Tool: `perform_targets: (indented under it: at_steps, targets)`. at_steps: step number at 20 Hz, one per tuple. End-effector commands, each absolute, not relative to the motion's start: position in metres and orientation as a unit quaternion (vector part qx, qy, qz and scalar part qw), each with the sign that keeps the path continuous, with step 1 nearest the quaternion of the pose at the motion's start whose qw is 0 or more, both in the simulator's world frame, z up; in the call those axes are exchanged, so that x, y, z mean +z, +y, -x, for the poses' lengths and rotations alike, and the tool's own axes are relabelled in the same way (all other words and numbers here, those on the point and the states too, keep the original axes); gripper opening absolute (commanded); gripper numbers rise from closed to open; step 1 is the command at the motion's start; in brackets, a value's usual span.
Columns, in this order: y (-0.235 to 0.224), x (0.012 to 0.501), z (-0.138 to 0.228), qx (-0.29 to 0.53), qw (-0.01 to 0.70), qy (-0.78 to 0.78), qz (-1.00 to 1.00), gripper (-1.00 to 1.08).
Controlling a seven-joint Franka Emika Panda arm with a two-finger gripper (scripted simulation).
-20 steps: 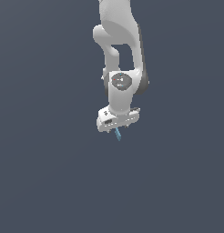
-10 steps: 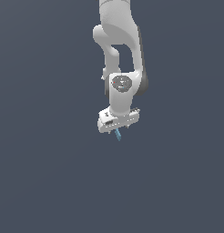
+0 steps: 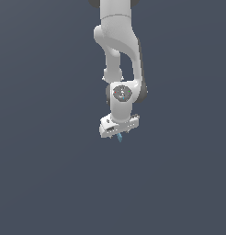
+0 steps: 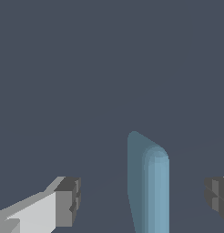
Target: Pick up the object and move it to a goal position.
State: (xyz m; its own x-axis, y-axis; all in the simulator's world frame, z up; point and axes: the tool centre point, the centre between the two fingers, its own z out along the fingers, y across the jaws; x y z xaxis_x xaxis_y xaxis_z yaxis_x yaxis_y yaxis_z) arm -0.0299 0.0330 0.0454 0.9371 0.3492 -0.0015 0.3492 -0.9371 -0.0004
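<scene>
The object point(image 4: 148, 191) is a thin light-blue sliver with a rounded end. In the wrist view it stands between my two fingers, with a gap on each side. One dark finger pad point(image 4: 68, 207) sits off to one side and the other point(image 4: 217, 200) at the opposite edge. My gripper point(image 4: 143, 202) is open around the object and does not touch it. In the exterior view the white gripper point(image 3: 118, 134) points down, and only the tip of the object point(image 3: 119, 138) shows below the hand.
The ground point(image 3: 50, 183) is a plain dark grey-blue surface with no other objects in view. The white arm point(image 3: 118, 41) comes down from the top of the exterior view.
The arm has lowered, bringing the hand down over the sliver. The sliver has stayed in place, and less of it shows below the hand.
</scene>
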Motion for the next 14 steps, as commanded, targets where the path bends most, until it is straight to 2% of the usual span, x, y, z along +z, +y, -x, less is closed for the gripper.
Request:
perform_targets:
  at_steps: [1, 3, 4, 14]
  targets:
    - [0.0331, 0.0403, 0.0291, 0.000, 0.000, -0.178, 0.984, 1.00]
    - [0.0331, 0.0394, 0.0288, 0.000, 0.000, -0.178, 0.984, 1.00]
    - [0.0331, 0.0394, 0.0288, 0.000, 0.000, -0.178, 0.984, -1.00]
    - [0.0331, 0.0394, 0.0288, 0.000, 0.000, -0.178, 0.984, -1.00]
